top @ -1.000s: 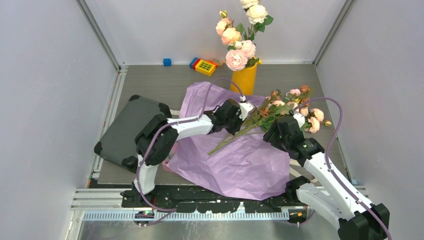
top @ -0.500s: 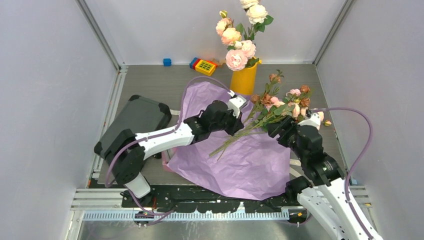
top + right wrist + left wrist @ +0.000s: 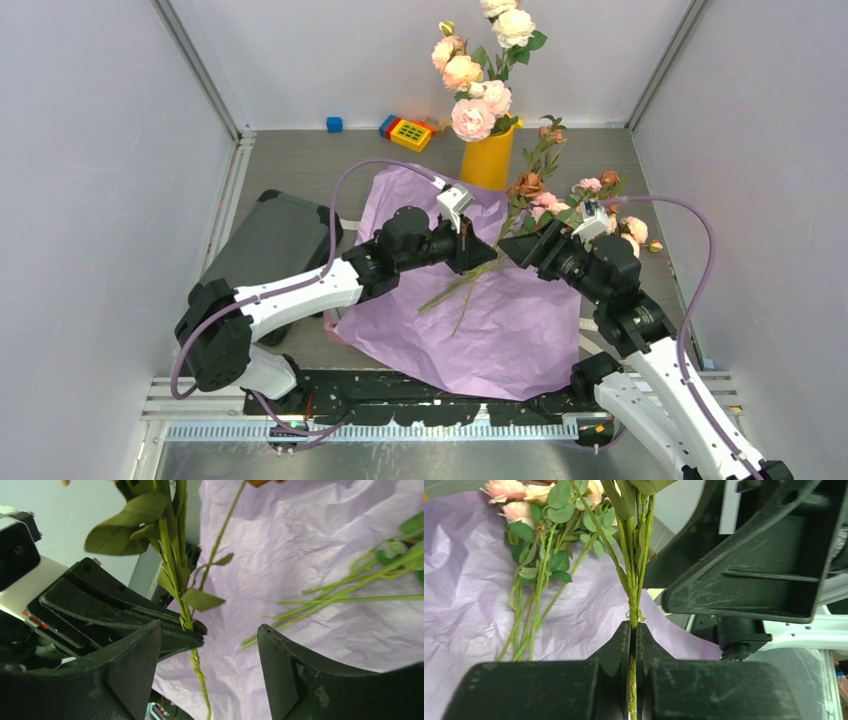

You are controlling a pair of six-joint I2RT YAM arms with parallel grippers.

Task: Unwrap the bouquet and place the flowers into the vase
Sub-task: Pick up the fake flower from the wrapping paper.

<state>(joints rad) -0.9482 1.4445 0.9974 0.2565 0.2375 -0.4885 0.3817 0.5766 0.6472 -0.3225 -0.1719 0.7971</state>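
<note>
And the right gripper comes in for the stem! Its jaws are wide but closing, and it now stands open just beside the stem, holding nothing. The left gripper stays clenched on 1 sprig, pinched low on the twisted stem. It has swung that sprig up from lying across the lilac paper, so the brown roses now reach toward the vase. That looks like the handover still to come: 1 arm owns the sprig. The rest of the flowers lie on the opened paper, right of the vase, so the unwrapping looks finished and the loading barely begun. The vase already carries big pale roses, so I'd say the stem foot needs a gap at the rim.
</note>
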